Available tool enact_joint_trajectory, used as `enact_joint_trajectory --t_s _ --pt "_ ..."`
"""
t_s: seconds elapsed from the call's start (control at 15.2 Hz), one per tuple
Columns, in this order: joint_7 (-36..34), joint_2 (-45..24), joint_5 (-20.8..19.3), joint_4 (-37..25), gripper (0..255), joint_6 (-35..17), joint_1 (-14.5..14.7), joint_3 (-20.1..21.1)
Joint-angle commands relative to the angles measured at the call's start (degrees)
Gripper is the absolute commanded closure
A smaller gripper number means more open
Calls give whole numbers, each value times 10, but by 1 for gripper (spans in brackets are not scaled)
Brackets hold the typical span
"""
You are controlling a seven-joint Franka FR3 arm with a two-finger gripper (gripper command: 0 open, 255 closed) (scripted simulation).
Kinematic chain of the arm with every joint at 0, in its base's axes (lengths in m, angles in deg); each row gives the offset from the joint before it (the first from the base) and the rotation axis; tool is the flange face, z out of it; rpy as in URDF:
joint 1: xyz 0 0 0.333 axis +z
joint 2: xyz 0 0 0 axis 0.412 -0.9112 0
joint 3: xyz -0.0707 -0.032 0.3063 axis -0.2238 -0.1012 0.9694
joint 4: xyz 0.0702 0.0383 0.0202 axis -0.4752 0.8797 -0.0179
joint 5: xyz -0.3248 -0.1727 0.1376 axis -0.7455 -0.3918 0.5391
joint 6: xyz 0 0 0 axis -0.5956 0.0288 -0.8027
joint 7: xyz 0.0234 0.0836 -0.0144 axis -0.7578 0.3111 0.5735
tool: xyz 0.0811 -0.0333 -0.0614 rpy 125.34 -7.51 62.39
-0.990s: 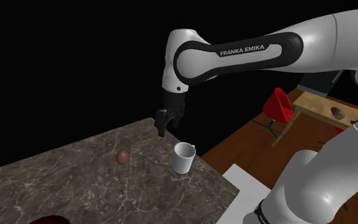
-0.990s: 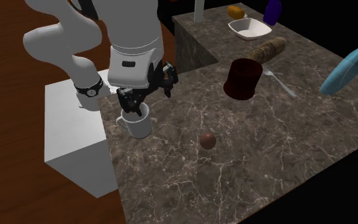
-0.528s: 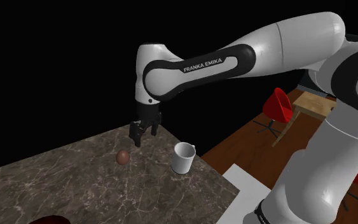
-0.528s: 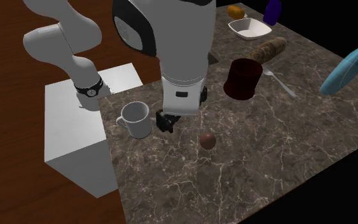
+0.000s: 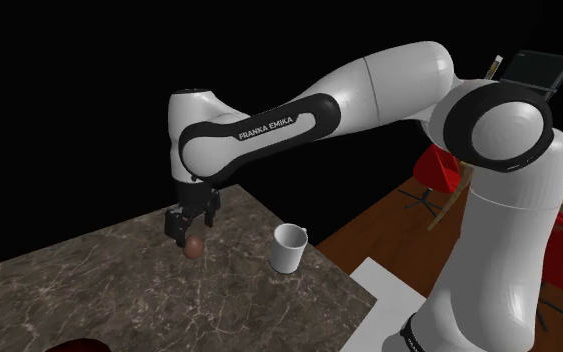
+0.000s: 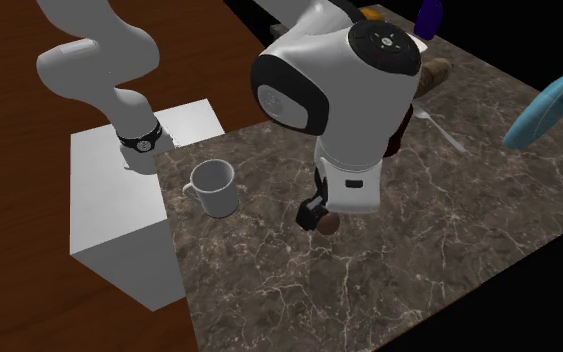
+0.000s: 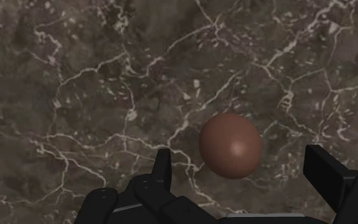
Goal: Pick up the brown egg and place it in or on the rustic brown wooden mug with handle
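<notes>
My gripper (image 5: 185,230) has swung clear of the white mug (image 5: 289,247), which it hung over a second ago. It has crossed the marble counter (image 5: 89,290) and now hangs low, just above the brown egg (image 5: 195,246). That carry-over was the approach, so I judge the reach is done and the grasp itself comes next.

Looking down along the gripper (image 7: 238,159), I see my fingers (image 7: 161,168) spread wide with nothing in them. The egg (image 7: 230,145) lies on the counter (image 7: 75,76) between them, close to the middle of the gap and touching neither finger. I have room on both sides, so the line-up looks good enough to descend without nudging it. It is round and smooth and could roll if one finger meets it first, so I would come straight down and close evenly.

The mug is now well off to one side of me, upright with its mouth open, near the counter's edge on the stand's side. From the second exterior view the gripper (image 6: 314,212) stands over the egg (image 6: 327,224), and the mug (image 6: 212,188) waits beyond, with bare counter (image 6: 299,290) between them. Nothing is lifted yet.
</notes>
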Motion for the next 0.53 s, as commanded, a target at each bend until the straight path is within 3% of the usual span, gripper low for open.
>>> enact_joint_trajectory --t_s 0.0,0.46 --pt "-3 -13 -5 -4 0 -9 3 -1" --pt "-7 -30 -10 18 0 -47 6 -2"
